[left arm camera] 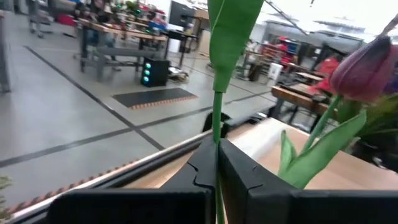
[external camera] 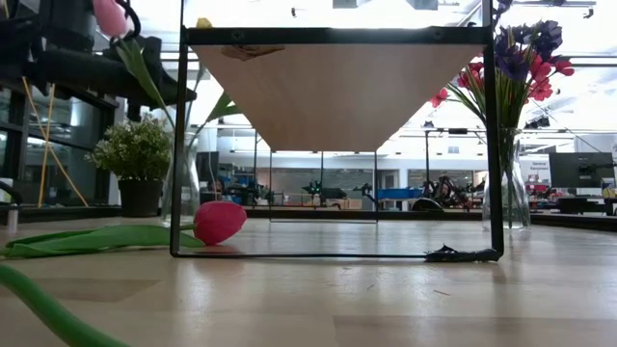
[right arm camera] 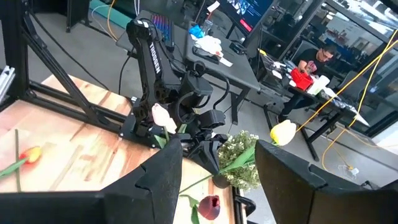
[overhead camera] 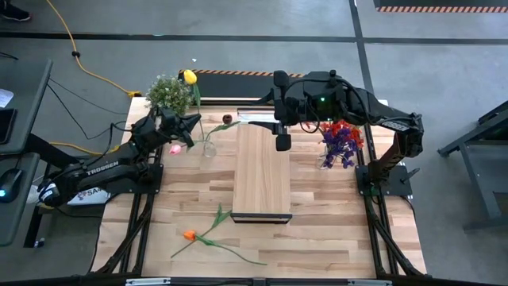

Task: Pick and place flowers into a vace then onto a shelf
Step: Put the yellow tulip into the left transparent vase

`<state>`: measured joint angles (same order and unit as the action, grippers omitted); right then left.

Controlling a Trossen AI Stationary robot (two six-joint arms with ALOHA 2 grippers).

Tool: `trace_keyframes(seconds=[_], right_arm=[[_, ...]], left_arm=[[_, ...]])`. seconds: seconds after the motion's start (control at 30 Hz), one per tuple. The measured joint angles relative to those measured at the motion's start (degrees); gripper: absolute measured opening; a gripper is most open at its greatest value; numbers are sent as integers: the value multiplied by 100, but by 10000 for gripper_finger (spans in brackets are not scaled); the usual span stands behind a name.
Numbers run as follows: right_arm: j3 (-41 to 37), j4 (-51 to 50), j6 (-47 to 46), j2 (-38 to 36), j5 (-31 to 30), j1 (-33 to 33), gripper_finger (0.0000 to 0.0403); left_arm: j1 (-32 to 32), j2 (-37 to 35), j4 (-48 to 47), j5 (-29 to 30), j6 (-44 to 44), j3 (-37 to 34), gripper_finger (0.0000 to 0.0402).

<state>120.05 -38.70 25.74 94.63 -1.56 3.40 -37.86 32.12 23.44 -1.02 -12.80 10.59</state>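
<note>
One green stem of yellow plastic tulip (overhead camera: 176,148) pinched by left end effector (overhead camera: 184,133) nr clear glass vase (overhead camera: 209,146); right end effector (overhead camera: 282,143) spread over light wood shelf (overhead camera: 261,171).

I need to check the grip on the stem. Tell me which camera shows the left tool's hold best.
The left wrist view: the left tool is shut on the green stem close up. The high view shows that tool small, from above. The right wrist view shows it far off. The low view shows it at the top left, from below.

Open tabletop (overhead camera: 317,230) in front, shelf (overhead camera: 261,171) mid-table, orange flower (overhead camera: 190,235) front-left.
</note>
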Motion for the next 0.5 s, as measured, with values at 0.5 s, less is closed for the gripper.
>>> trace_keyframes(seconds=[0.5], right_arm=[[0,0,0,-2,0,0,193]], left_arm=[[-1,0,46,18,208,0,92]])
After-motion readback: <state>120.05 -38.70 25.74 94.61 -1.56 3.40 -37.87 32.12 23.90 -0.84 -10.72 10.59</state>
